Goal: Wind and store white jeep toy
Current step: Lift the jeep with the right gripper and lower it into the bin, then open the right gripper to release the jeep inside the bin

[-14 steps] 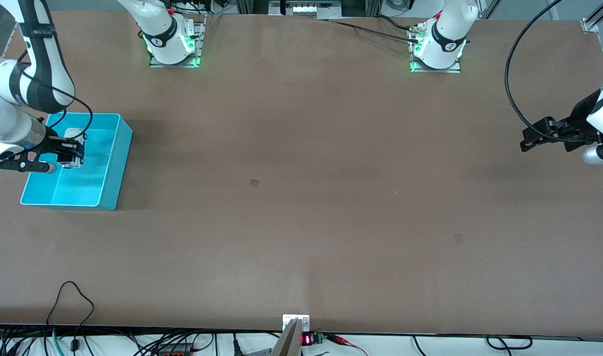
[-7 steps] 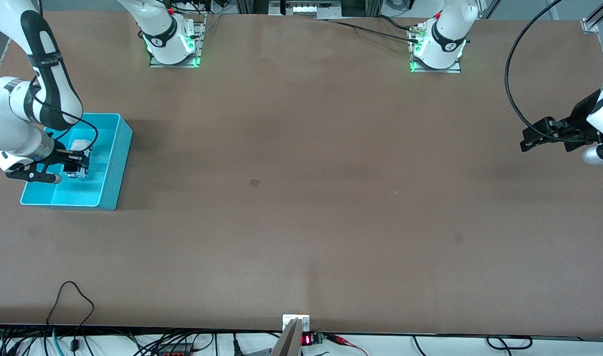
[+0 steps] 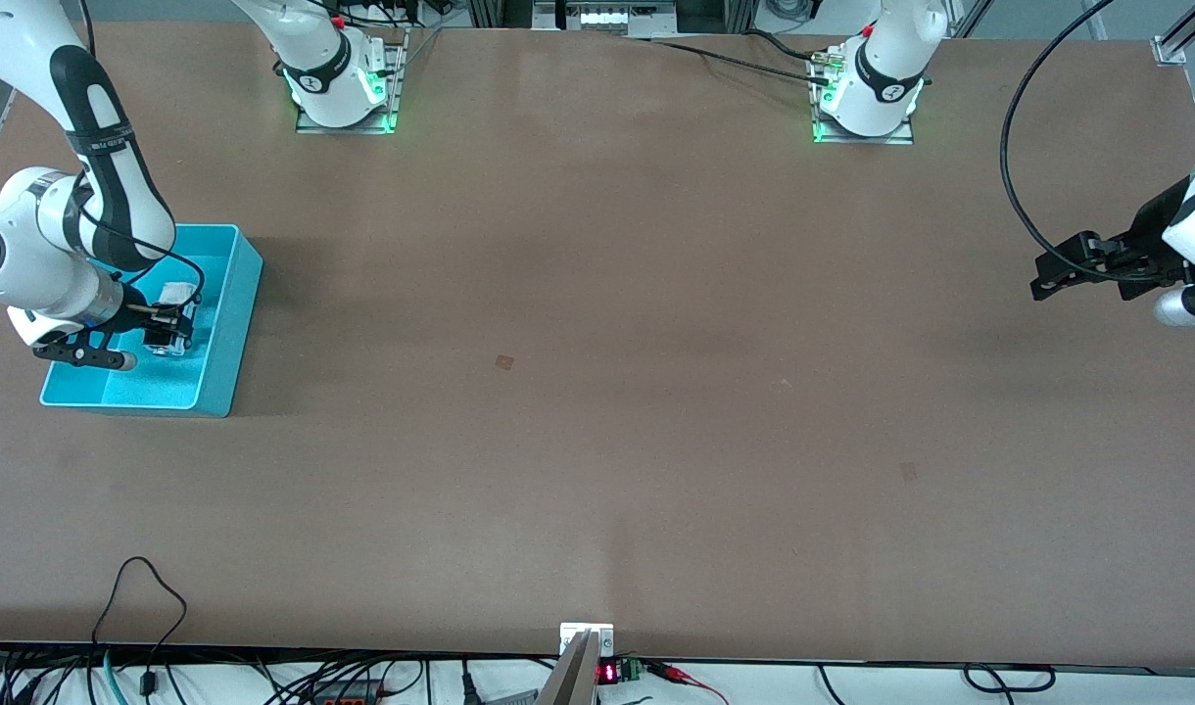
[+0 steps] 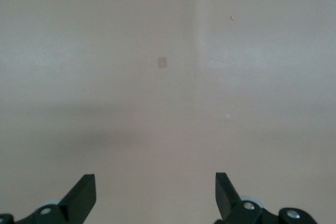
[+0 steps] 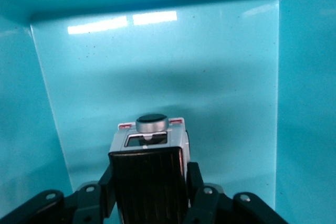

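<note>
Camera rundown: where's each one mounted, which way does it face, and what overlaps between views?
Front: high, across the table, facing both bases; shows both arms, bin, right gripper in the bin, left gripper waiting over its table end.
Left wrist: looks down at bare table; its open jaws show.
Right wrist: looks into the bin; jaws shut on the jeep.
Shared: front and right wrist both show bin and jeep.

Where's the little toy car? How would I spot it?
Find the turquoise bin at the right arm's end of the table. Inside it, the right gripper holds the white jeep toy. It is small, boxy and white with a black roof panel, the only toy there.
</note>
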You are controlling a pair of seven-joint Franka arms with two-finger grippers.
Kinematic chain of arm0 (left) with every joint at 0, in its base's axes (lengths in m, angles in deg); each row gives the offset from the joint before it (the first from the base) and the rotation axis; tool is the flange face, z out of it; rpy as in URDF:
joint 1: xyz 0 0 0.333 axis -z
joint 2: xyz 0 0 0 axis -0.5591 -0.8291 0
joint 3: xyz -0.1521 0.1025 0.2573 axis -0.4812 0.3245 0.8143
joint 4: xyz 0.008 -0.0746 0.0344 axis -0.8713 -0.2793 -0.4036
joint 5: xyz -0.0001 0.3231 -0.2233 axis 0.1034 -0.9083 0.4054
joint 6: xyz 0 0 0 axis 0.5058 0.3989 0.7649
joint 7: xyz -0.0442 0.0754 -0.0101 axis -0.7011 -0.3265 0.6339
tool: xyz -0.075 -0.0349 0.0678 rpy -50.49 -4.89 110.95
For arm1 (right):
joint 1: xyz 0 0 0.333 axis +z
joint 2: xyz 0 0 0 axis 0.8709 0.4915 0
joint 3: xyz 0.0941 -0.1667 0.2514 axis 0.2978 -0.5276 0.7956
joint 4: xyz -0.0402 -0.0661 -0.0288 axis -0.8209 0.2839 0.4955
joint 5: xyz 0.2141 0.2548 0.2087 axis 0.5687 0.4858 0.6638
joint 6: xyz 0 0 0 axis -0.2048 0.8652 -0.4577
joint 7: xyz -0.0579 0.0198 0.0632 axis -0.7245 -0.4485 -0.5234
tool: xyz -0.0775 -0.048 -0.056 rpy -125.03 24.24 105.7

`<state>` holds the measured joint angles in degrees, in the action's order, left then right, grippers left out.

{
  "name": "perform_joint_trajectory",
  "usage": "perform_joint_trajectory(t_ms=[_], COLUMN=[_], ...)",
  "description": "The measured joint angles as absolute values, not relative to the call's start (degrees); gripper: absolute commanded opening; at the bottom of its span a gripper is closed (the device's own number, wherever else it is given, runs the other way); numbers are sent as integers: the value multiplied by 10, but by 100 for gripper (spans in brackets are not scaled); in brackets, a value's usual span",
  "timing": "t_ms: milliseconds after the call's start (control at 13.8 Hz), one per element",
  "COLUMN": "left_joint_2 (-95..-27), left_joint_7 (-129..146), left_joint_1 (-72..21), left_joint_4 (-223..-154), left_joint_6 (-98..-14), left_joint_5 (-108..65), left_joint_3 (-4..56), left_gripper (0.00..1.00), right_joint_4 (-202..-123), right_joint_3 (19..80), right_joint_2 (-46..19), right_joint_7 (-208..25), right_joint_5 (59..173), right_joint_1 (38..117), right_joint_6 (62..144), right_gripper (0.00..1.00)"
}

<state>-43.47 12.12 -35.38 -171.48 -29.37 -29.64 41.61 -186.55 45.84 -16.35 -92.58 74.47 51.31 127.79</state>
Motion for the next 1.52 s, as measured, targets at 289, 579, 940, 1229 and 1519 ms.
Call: perform_joint_trajectory(t_ms=[289,579,940,1229,1519], left_joint_2=[-435,-435,-435,-435,-435], left_joint_7=[121,121,121,121,121], left_joint_1=[-354,-354,-354,-354,-354], left_joint_4=[-1715,-1715,-1715,-1715,-1715], left_joint_6=[-294,-294,-294,-294,-294], left_joint_5=[-296,-296,-296,-296,-296], left_joint_3=[416,416,416,416,416], left_gripper=[100,100,100,100,100], right_joint_4=[-1856,-1838,-1837,-1837,-1835], right_joint_3=[459,461,462,469,472], right_joint_2=[-149,-130,-121,-119,-115], right_joint_7=[-926,-926,-925,-925,-925], right_joint_5=[747,756,757,757,757], right_joint_1=[513,513,513,513,513], right_joint_6=[1285,1285,1285,1285,1285], right_gripper=[0,0,25,50,88])
